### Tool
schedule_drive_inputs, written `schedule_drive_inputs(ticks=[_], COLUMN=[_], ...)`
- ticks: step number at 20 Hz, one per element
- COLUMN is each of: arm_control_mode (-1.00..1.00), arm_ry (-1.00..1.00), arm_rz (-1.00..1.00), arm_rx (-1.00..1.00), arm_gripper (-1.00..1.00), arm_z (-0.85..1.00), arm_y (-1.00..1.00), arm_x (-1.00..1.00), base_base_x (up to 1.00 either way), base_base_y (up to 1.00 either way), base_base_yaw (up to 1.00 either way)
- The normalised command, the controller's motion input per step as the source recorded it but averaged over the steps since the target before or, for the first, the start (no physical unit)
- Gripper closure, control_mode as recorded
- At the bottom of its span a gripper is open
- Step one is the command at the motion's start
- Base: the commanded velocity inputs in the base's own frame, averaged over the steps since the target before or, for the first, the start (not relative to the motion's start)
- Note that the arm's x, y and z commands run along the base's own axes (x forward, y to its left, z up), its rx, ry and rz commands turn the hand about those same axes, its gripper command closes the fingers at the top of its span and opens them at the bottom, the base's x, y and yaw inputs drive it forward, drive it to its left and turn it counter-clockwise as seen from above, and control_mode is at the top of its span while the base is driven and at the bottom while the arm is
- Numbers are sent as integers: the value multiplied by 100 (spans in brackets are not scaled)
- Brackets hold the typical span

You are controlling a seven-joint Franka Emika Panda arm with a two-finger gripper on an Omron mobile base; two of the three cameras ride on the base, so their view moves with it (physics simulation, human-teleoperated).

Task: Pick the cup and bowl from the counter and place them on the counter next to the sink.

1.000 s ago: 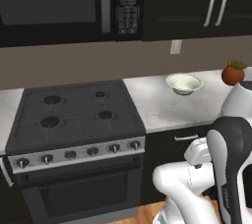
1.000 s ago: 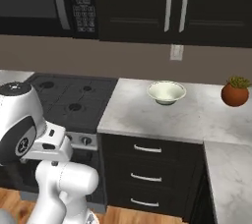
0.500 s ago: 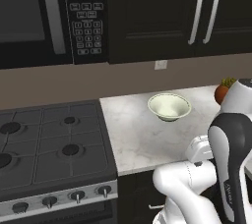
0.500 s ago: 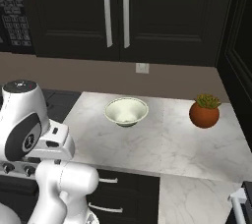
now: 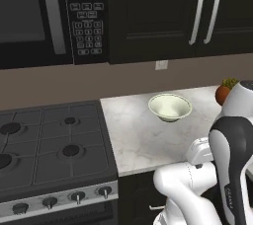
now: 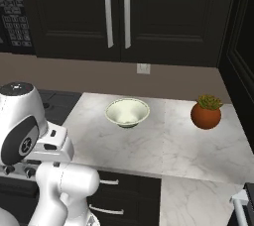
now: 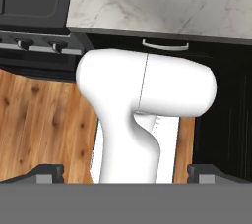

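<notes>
The bowl (image 5: pixel 170 106) sits upright on the worktop (image 5: pixel 143 135), and I take it as my landmark. In the left base view it lies toward the back of the marbled slab, nearer the wall than the front edge. The stove (image 5: pixel 49 142) is to its left, with a strip of bare worktop between them. To its right, near the wall, stands a potted plant (image 5: pixel 225 91) in a round reddish pot, partly hidden behind my arm. Above the bowl on the wall is a small outlet (image 5: pixel 161 64), and higher up hang dark cabinets (image 5: pixel 197 12) with two long pale handles. The microwave (image 5: pixel 44 17) hangs up and to the left of the bowl, over the stove.

In the right base view the bowl (image 6: pixel 127 112) is again near the back of the worktop (image 6: pixel 163 145), with the plant (image 6: pixel 206 113) well apart from it on the right, and the stove edge (image 6: pixel 59 102) to its left. Nothing touches the bowl; it looks empty inside.

My gripper (image 7: pixel 126 174) shows in the hand view as two dark fingertips (image 7: pixel 45 173) set far apart at the lower corners, spread wide with nothing between them. It faces down past the worktop's front edge (image 7: pixel 162 2), toward a drawer handle (image 7: pixel 165 45), stove knobs (image 7: pixel 39 45) and the wooden floor (image 7: pixel 39 125).
</notes>
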Motion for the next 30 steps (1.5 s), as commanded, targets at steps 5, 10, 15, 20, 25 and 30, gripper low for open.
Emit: schedule_drive_inputs(ticks=[5,10,15,20,25,30], arm_control_mode=[100,100,-100,-100,-100,-100], arm_ry=[0,0,-2,-12,-22,-26], arm_rz=[0,0,0,0,1,0], arm_rx=[0,0,2,8,5,0], arm_gripper=[-100,-100,-100,-100,-100,-100], arm_z=[0,0,-5,-24,-19,-11], arm_y=[0,0,0,0,0,0], arm_x=[0,0,0,0,2,20], base_base_x=[0,0,0,0,0,0], base_base_y=[0,0,0,0,0,0], base_base_yaw=[0,0,0,0,0,0])
